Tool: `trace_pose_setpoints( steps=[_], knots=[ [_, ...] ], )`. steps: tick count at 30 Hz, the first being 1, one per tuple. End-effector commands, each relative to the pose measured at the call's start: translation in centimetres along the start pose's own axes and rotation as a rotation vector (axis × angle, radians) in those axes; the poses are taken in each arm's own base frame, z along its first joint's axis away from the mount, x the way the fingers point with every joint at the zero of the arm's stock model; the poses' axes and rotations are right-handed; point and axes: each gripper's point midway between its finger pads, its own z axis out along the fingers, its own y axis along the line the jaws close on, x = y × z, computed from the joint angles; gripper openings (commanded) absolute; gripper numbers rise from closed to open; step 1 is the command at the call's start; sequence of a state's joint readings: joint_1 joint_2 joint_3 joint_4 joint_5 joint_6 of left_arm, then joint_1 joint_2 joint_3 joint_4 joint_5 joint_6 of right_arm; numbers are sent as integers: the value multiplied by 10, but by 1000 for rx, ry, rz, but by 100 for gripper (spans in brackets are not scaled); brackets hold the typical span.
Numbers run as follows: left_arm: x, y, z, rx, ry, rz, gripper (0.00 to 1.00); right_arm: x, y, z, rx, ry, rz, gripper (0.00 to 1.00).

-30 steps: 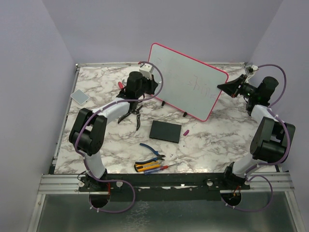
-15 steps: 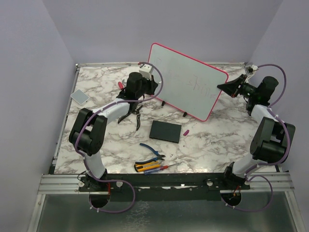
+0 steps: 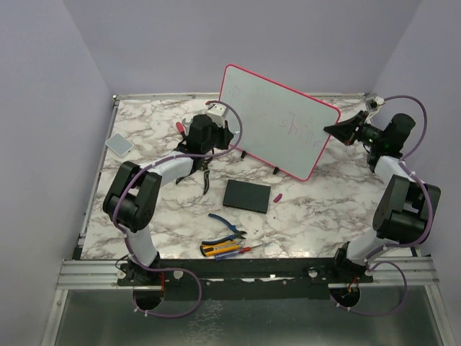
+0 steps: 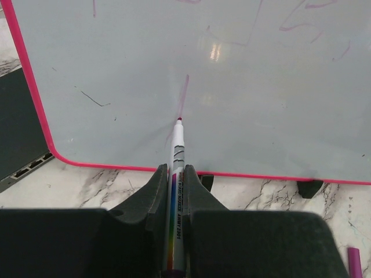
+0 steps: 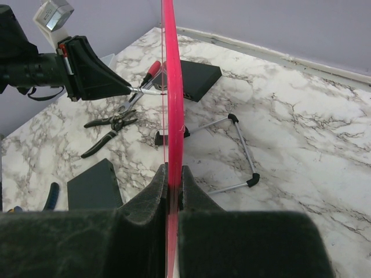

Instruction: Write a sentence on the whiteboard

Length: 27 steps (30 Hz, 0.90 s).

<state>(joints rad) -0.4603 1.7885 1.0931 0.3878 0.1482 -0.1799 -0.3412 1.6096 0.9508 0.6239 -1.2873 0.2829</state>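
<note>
Fingers (image 4: 155,191) of the left gripper (image 4: 176,171) are squeezing tight on a white marker (image 4: 177,142) with a rainbow-striped barrel, and we are seeing its dark pink tip meeting its own reflection low on the whiteboard (image 4: 261,98), near a rounded corner of the pink-red frame. Over on the other side, the right gripper (image 5: 172,176) is pinching the board's frame edge-on, jaws closed hard against it (from that wrist camera the board is showing as little more than a thin red line). The whiteboard is standing tilted at the back middle of the marble table (image 3: 324,209), leaning on a wire stand (image 5: 240,142) with black feet. The sentence (image 3: 299,128) is showing as faint pink strokes across the right half of the white surface; we are not managing to read the letters. Moving outward, a pair of black pliers (image 3: 196,170) is lying close by the left arm, a flat black slab (image 3: 247,195) is sitting in front of the board, and a small pink cap (image 3: 277,196) is lying just beside the slab's right edge. Nearer the arm bases, blue-handled cutters (image 3: 227,225) and a few screwdrivers (image 3: 230,249) are lying together, while a small grey pad (image 3: 119,143) is resting well apart at the left edge of the table
</note>
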Motion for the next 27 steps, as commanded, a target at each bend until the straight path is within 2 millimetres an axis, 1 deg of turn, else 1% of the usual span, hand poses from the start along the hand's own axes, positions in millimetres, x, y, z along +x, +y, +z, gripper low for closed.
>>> trace_pose_setpoints(
  steps=[1,5,8,12,20,27],
  knots=[
    [3,3,0,-20,-1,-1,0,16,2,8,-14,32,8,1],
    [-8,0,3,-10,-23,-5,0,16,2,8,-15,33,7,1],
    [-9,-6,5,17,-23,-9,0,16,1,8,-13,33,7,1],
    [-3,-15,7,47,-9,1,0,16,1,9,-12,35,6,1],
    [7,-26,5,89,13,16,0,17,2,11,-14,40,5,1],
    [20,-21,2,65,45,25,0,17,1,11,-11,42,6,1]
  ],
)
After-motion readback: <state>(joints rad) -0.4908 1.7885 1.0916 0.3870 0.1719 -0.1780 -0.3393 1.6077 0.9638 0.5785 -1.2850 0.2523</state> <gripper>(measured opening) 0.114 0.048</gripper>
